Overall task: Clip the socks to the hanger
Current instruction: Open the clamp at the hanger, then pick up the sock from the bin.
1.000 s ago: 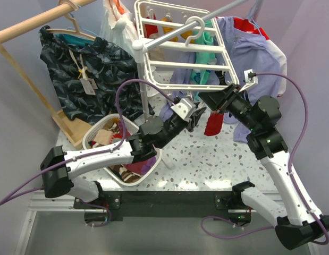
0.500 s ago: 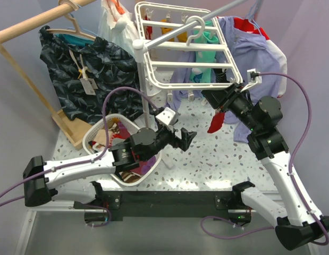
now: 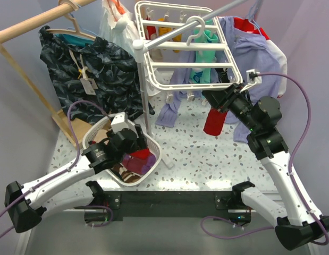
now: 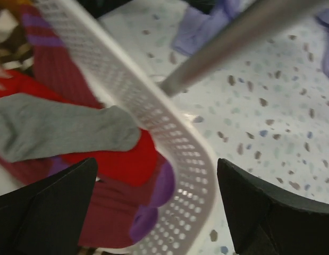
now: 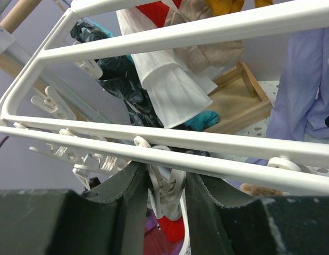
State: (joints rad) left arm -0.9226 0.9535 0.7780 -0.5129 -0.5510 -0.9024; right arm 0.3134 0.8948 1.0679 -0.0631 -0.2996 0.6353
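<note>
Top external view: your right gripper (image 3: 221,100) pinches a white clip (image 5: 165,192) on the near rail of the hanger (image 5: 207,139), toward its 5 o'clock corner, with one red sock (image 3: 213,122) dangling just below. Your left gripper (image 4: 156,208), fingers spread wide and empty, hovers over the laundry basket (image 4: 192,159) at 8 o'clock. There, red fabric (image 4: 124,159) lies under a grey sock (image 4: 63,130); whether it is the second sock is unclear. Expect it to be light and limp. Take it by the cuff, bunched so the clip can bite.

A sock (image 3: 213,121) hangs under the hanger (image 3: 180,65), right of the basket (image 4: 148,106).
</note>
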